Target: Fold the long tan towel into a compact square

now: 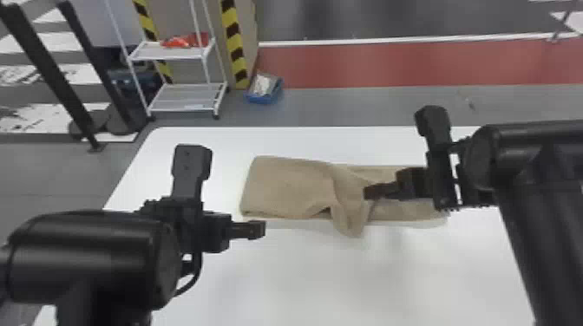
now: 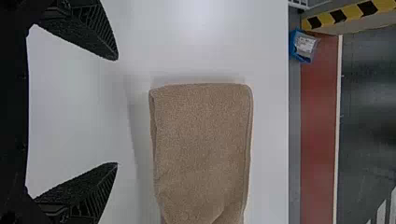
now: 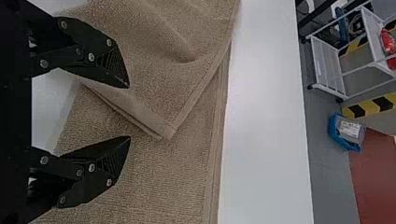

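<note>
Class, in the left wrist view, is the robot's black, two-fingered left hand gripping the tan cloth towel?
No: the left hand is open, with white tabletop showing between its fingers and the towel.

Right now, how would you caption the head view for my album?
Right gripper over a rumpled, partly folded tan towel on a white table, left gripper nearby.

With the towel (image 1: 286, 186) as the clock's centre: it lies on the table (image 1: 303, 273), whose far edge runs across at 12 o'clock. On the floor beyond, a bin (image 1: 260, 100) sits at 11 o'clock, a packet (image 1: 263, 84) in it. A shelf cart (image 1: 182, 104) stands at 10 o'clock, objects (image 1: 184, 41) on its upper shelf; posts (image 1: 52, 73) rise left of it.
</note>
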Tool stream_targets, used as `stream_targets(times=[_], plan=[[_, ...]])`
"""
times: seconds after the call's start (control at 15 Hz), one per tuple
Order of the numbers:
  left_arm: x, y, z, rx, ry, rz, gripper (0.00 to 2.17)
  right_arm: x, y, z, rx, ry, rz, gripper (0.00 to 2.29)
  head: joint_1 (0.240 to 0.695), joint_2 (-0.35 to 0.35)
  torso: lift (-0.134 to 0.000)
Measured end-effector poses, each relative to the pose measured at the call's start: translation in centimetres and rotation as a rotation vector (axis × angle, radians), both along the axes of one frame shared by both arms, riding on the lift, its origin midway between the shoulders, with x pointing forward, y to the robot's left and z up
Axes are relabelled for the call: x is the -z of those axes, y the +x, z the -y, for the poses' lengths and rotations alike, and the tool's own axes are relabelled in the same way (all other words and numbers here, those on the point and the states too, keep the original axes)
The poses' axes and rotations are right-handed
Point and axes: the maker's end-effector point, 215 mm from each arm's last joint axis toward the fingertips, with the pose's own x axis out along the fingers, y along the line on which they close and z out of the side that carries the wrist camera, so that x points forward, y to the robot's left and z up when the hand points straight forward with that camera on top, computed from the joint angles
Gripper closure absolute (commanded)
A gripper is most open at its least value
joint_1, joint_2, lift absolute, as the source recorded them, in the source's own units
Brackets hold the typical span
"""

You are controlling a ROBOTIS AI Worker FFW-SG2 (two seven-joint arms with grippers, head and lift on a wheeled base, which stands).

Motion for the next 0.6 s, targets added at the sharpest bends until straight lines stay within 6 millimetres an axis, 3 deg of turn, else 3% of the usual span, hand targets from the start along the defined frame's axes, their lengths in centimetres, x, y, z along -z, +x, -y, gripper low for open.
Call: stream_targets(times=[0.4, 0.6], plan=[[-0.2, -0.1, -0.6, -0.005, 0.01, 0.005, 0.08, 0.0, 1.2, -1.4, -0.028, -0.007, 0.007, 0.58, 0.695, 0.127, -0.124], [0.0, -0.3, -0.8, -0.005, 0.009, 0.001, 0.08, 0.3, 0.7, -1.8, -0.038, -0.003, -0.013, 0.58, 0.695, 0.136, -0.124]])
